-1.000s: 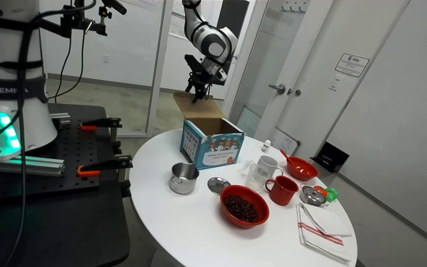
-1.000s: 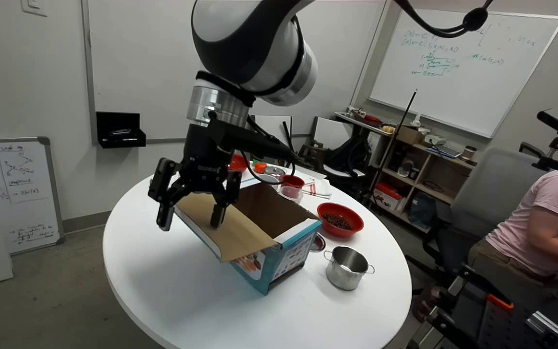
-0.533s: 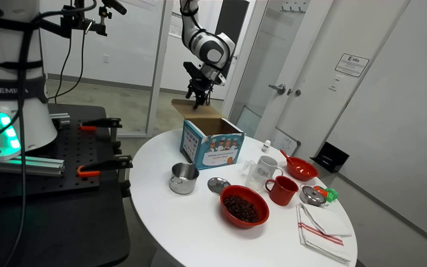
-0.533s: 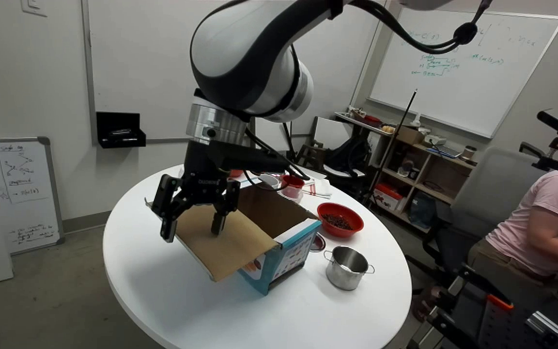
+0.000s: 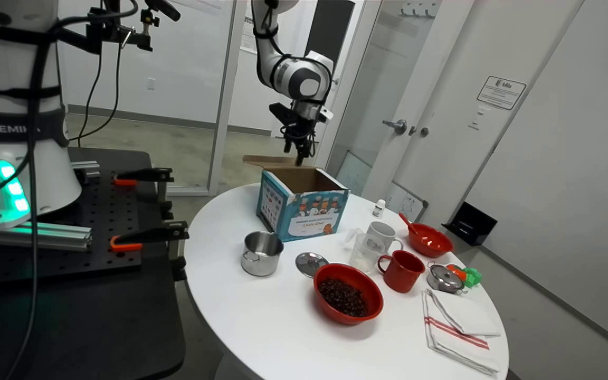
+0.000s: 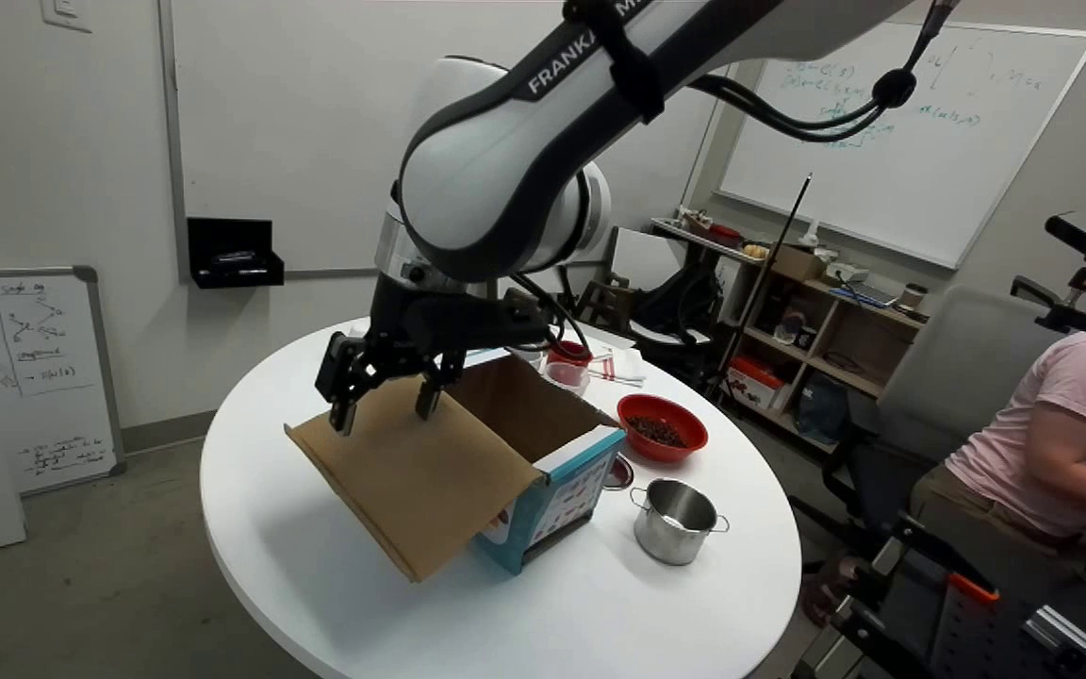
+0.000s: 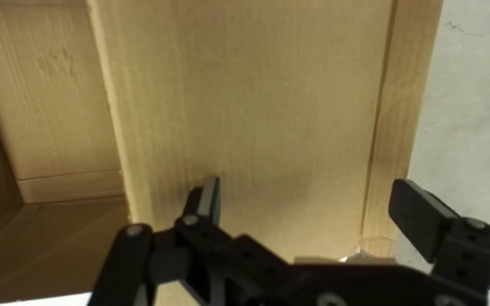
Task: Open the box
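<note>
The teal-blue box stands on the white round table; its printed side shows in an exterior view. Its top is uncovered and the brown inside shows in the wrist view. The brown flap is folded outward, nearly level, over the table; it also shows in an exterior view and the wrist view. My gripper is open, with nothing between its fingers, just above the flap. In the wrist view my gripper has one finger over the flap, the other past its outer edge. Whether a fingertip touches the flap cannot be told.
A steel pot stands close to the box, with a lid beside it. A red bowl of dark beans, a red mug, clear and white cups, another red bowl and a towel share the table.
The flap has swung further outward and down. My gripper has moved lower and to the right in an exterior view, and stays open.
</note>
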You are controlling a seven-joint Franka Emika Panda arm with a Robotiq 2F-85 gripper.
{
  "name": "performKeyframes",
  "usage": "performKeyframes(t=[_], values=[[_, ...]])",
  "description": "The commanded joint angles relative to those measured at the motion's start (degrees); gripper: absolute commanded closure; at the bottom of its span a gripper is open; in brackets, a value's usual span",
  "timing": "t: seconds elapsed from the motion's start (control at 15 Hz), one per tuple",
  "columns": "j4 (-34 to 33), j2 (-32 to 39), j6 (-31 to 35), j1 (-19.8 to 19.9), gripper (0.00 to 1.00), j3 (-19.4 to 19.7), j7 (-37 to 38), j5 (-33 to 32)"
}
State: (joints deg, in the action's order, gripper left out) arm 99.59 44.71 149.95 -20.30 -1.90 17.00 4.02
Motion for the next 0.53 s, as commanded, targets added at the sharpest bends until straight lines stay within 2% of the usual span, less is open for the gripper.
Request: performKeyframes(t=[0.0,0.47], values=[[-0.5,1.9,2.9,-2.1,0.00,2.2,3.8,-2.4],[0.1,2.4,4.4,-3.0,0.00,3.0,5.7,-2.2]])
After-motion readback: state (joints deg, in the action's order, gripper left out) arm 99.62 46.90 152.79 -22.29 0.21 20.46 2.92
